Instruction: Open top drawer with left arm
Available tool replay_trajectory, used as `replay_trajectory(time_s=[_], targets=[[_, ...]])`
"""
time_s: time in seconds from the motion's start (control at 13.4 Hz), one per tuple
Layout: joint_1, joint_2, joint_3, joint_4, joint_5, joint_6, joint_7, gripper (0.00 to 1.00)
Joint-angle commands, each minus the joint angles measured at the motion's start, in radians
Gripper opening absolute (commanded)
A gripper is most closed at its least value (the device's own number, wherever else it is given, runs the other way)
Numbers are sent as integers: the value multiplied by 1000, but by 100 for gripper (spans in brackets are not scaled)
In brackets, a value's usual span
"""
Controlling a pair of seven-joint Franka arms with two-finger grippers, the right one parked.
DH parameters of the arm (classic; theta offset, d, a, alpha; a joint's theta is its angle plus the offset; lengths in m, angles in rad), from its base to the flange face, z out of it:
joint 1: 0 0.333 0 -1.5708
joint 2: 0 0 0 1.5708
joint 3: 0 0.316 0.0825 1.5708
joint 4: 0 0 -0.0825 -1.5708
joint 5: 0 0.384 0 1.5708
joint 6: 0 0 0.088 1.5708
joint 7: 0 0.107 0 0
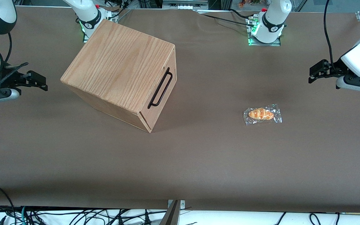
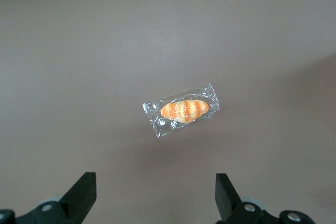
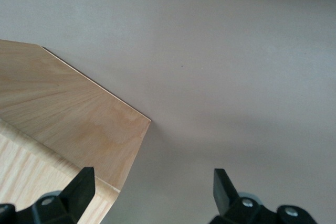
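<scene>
- Oak-grain box (image 1: 120, 70) in the front view sits on the brown table (image 1: 198, 162), toward the parked arm's end. The top drawer (image 1: 162, 90) looks flush with the box, so I judge it fully closed and the task not yet begun. Its black bar handle (image 1: 160, 88) runs diagonally along the front panel, from about 1 o'clock to 7 o'clock.
- Also in the front view, the left arm (image 1: 359, 57) hovers at the working arm's end of the table, and its end effector (image 1: 313, 75) is well apart from the handle, roughly at 3 o'clock of the box. Everything is left: the approach, the grasp, the pull.
- Between end effector and drawer the table is bare, apart from a wrapped bread roll (image 1: 262, 114) lying at about 4 o'clock of the box and nearer the front camera than a straight approach line. The drawer front has open room to slide out. The box stands close to the back table edge.
- From the left wrist view, the end effector (image 2: 155, 195) is released, its fingers (image 2: 81, 192) spread wide with nothing between them. It hangs above the wrapped bread roll (image 2: 182, 110) and the bare table (image 2: 79, 51).
- From the right wrist view, only a corner of the box (image 3: 63, 124) and the table (image 3: 236, 77) appear. No obstacle shows beside that corner.
</scene>
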Motion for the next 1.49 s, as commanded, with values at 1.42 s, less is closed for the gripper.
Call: replay_trajectory(time_s=[1.42], targets=[[3,-2,2,-2,-20,6,7,100]])
